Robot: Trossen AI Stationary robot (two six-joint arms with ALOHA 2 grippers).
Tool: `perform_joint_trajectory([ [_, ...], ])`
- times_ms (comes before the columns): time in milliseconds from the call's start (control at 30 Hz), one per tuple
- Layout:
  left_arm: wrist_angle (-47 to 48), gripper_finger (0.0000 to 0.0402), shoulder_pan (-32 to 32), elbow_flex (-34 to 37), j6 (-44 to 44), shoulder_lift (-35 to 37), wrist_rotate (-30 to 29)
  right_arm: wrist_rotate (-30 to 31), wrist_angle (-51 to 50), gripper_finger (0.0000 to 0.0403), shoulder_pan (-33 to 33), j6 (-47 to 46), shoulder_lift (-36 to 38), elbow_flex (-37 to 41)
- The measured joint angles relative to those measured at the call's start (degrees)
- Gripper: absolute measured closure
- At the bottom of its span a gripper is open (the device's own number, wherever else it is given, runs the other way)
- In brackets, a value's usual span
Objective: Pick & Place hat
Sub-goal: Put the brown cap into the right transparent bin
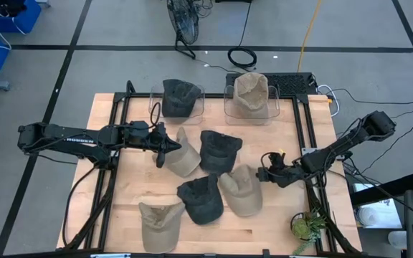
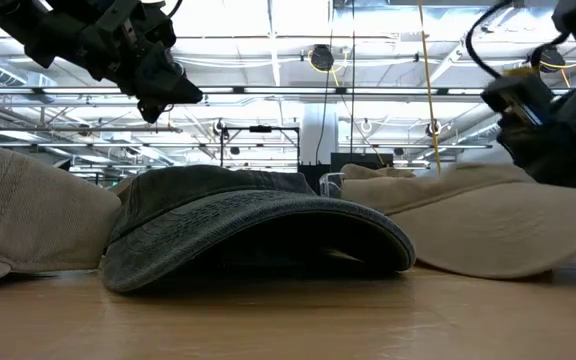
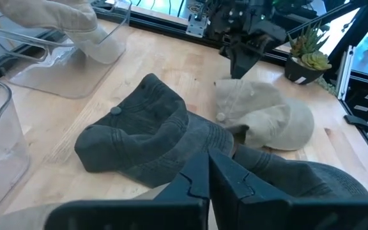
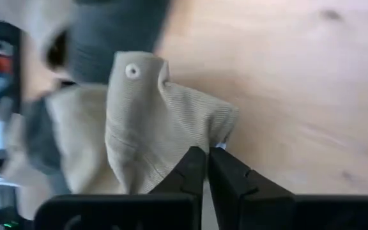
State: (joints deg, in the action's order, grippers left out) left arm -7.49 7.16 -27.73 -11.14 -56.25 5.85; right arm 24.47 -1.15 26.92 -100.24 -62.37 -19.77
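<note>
Several beige and dark grey hats lie on the wooden table point(image 1: 278, 222). My right gripper point(image 1: 265, 174) is at the right side of one beige hat point(image 1: 241, 189), shut on it; the right wrist view shows that hat's crown and top button point(image 4: 133, 70). The hat's far side leans on a dark hat point(image 1: 201, 199). My left gripper point(image 1: 165, 149) is shut and hangs above the table beside another beige hat point(image 1: 185, 158), touching nothing. In its wrist view its fingers point(image 3: 208, 174) hover over a dark hat point(image 3: 139, 137). My right gripper pinches a fold of the beige hat's crown cloth at its right-hand edge point(image 4: 220, 134) between its two fingertips. The fingers slant down from the table's right side. The crown keeps its slumped shape, and the rest of the hat lies on the table.
Two clear bins stand at the far edge, one point(image 1: 156, 107) holding a dark hat and one point(image 1: 228, 107) a beige hat. Another beige hat point(image 1: 158, 223) lies near the front edge. A small potted plant point(image 1: 307, 226) stands at the front right corner.
</note>
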Motion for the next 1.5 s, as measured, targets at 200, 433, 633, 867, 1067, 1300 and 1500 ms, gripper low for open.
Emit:
perform_joint_trajectory([
  [200,-0.11,0.0394,0.00,0.00,-0.03,0.00,0.02,5.88,10.66,0.0400,-0.07,7.51,0.03,-0.13],
  [433,-0.13,0.0396,0.00,0.00,-0.15,0.00,0.15,10.14,10.22,0.0402,-2.42,22.54,0.06,-6.56],
  [633,-0.13,0.0396,0.00,0.00,-0.16,0.00,0.15,10.47,-2.38,0.0402,-6.84,33.26,0.06,-17.77],
  [867,-0.13,0.0398,0.00,-0.60,0.35,0.02,0.58,10.46,-8.92,0.0402,-12.69,47.78,0.06,-28.25],
  [1067,-0.10,0.0399,-0.02,-2.26,2.28,0.04,1.87,10.21,-8.92,0.0403,-19.37,59.37,0.06,-33.23],
  [1300,-0.13,0.0398,0.00,-3.62,2.46,0.04,1.65,10.05,-5.81,0.0403,-30.75,71.24,0.07,-36.33],
  [1500,-0.13,0.0397,0.02,-3.65,1.76,0.04,-5.07,8.61,-4.22,0.0403,-44.22,78.41,0.07,-36.54],
])
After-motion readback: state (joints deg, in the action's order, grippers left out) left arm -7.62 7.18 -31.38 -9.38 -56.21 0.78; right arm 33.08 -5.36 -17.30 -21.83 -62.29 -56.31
